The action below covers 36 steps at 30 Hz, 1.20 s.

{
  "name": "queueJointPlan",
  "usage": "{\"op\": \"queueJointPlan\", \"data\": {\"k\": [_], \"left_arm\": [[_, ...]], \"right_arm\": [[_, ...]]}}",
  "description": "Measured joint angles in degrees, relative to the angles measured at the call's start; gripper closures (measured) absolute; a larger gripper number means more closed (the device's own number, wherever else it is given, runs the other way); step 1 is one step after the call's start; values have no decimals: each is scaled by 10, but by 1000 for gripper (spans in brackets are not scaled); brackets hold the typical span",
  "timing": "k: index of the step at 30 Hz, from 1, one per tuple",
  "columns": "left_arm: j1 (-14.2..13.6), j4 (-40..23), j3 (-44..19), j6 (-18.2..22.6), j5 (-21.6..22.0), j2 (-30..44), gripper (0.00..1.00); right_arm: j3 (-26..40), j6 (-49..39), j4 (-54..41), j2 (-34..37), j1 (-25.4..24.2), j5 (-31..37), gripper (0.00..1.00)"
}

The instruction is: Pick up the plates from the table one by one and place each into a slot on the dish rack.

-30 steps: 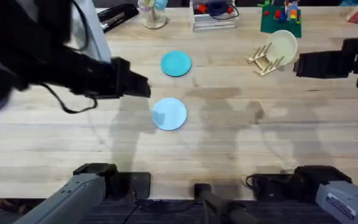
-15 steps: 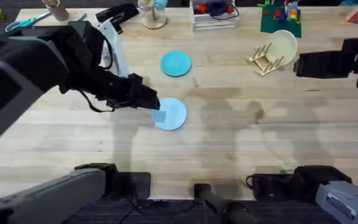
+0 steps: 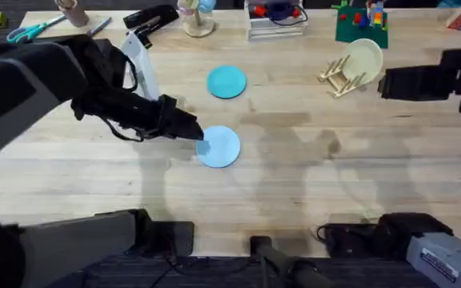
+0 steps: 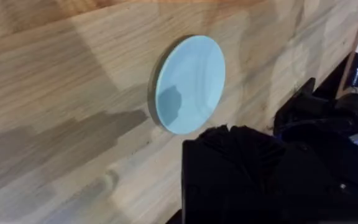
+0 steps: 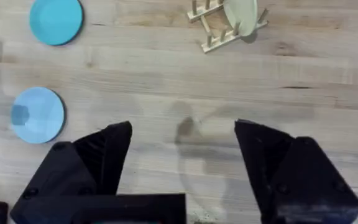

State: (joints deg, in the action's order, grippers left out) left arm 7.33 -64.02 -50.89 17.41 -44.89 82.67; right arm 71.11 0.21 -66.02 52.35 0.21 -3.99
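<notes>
The pale blue plate (image 3: 218,146) lies flat on the table (image 3: 294,176) near the middle. My left gripper (image 3: 198,135) reaches in from the left, its tip at the plate's left rim. In the left wrist view the same plate (image 4: 190,84) sits just beyond the black gripper body. The teal plate (image 3: 226,82) lies flat farther back. The dish rack (image 3: 338,76) stands at the back right, holding a cream plate (image 3: 365,58). My right gripper (image 3: 384,83) hovers to the right of the rack and is open, with nothing in it (image 5: 182,155). The right wrist view shows both plates (image 5: 37,114) (image 5: 56,20) and the rack (image 5: 219,34).
Along the back edge lie scissors (image 3: 24,30), a black tool (image 3: 150,19), a small stand (image 3: 197,22), a clear organiser tray (image 3: 275,22) and a green baseplate with bricks (image 3: 362,26). Bare wood stretches between the plates and the rack.
The left arm has swung down and right, and its gripper now sits at the pale blue plate's left rim. The right arm, both plates and the rack have not moved.
</notes>
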Motion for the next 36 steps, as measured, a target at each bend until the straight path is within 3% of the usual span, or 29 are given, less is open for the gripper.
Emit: {"op": "queueJointPlan", "data": {"k": [20, 29, 36], "left_arm": [[0, 55, 0, 19, -24, 61, 959], [0, 96, 0, 11, -18, 183, 960], [4, 125, -2, -22, -81, 242, 959]], "right_arm": [[0, 0, 0, 0, 0, 0, 6], [0, 0, 0, 0, 0, 0, 7], [0, 0, 0, 0, 0, 0, 7]]}}
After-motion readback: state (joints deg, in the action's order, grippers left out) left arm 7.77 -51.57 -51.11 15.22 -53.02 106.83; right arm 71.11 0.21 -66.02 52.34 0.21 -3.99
